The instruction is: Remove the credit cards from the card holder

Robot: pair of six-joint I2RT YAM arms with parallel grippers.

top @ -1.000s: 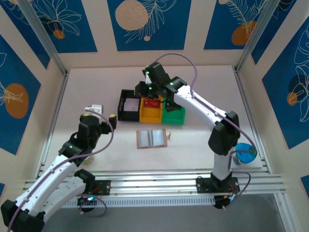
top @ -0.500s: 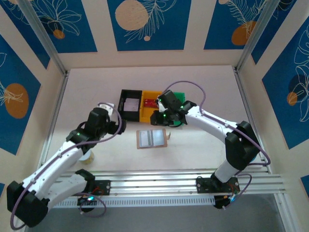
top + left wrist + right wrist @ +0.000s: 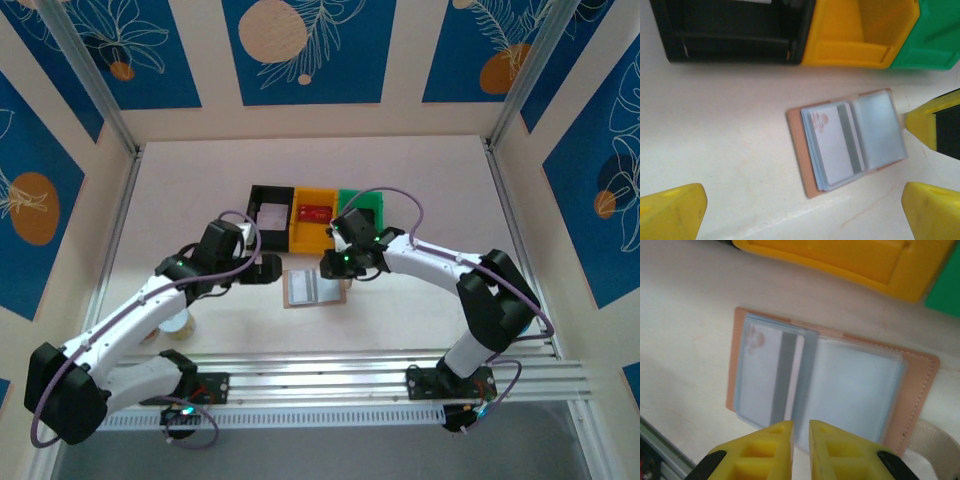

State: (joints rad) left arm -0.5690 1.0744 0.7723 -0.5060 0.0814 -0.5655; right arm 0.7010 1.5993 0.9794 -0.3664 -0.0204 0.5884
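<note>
1. The card holder point(image 3: 801, 150) lies open and flat on the worktop, just in front of the yellow bin point(image 3: 850, 30).
2. A striped card point(image 3: 772, 385) sits in its left-hand pocket, so I judge I'm lining up an extraction.
3. My right fingers point(image 3: 775, 445) are nearly together and empty, above the holder's near edge.
4. My left fingers point(image 3: 675, 212) are spread wide and empty.
5. Next, I'd pin the leather and pinch the card's thin edge.

The surface point(image 3: 420, 170) is viewed from high behind. The card holder point(image 3: 830, 385) under the right pincer point(image 3: 801, 440) is shared closely by wrist views.
</note>
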